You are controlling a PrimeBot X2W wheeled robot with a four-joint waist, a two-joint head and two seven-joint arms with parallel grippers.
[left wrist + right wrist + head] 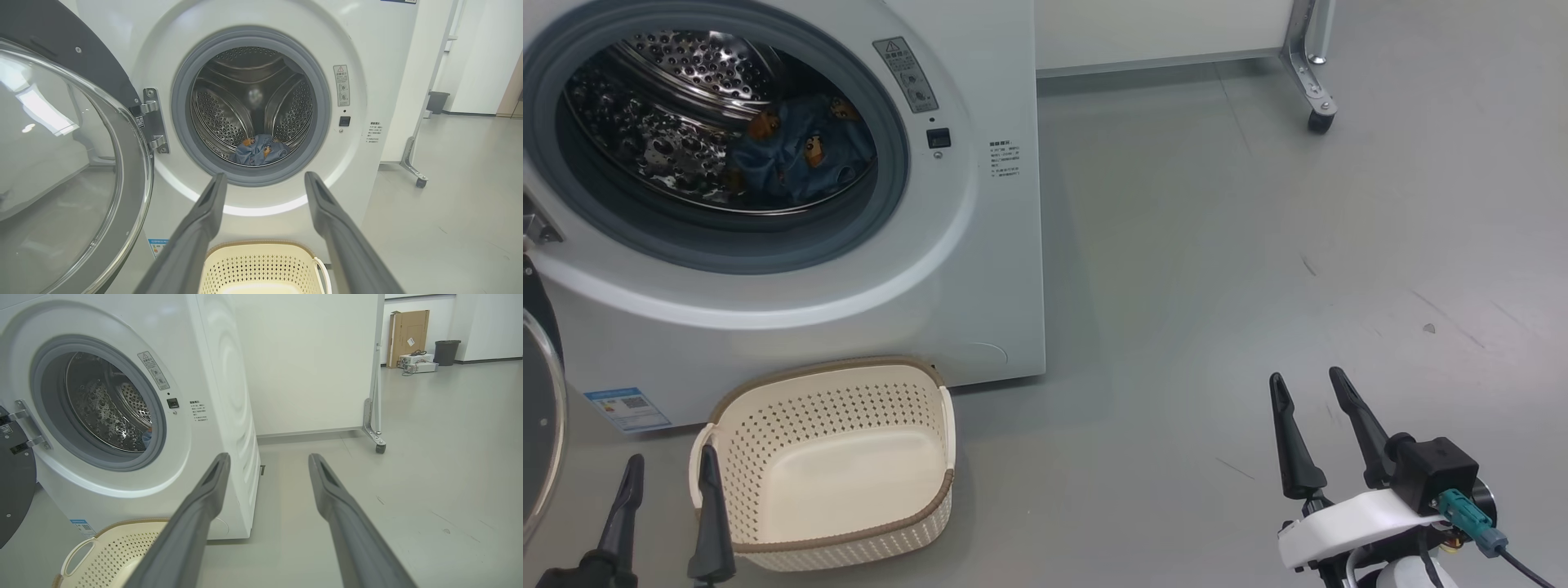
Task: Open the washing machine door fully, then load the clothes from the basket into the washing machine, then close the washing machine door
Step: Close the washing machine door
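The clothes (pixel 796 155) are lying, apparently crumpled, inside the washing machine (pixel 980 245) while the left gripper (pixel 671 457) and right gripper (pixel 1307 377) are hovering, fingers apart.

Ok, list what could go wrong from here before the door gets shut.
1. The clothes lie low at the front of the drum, near the seal; a fold could get pinched when the door shuts.
2. The left tool stands open right beside the basket; reaching for the door may knock it.
3. The basket sits close to the door's path, so the swing might clip it.
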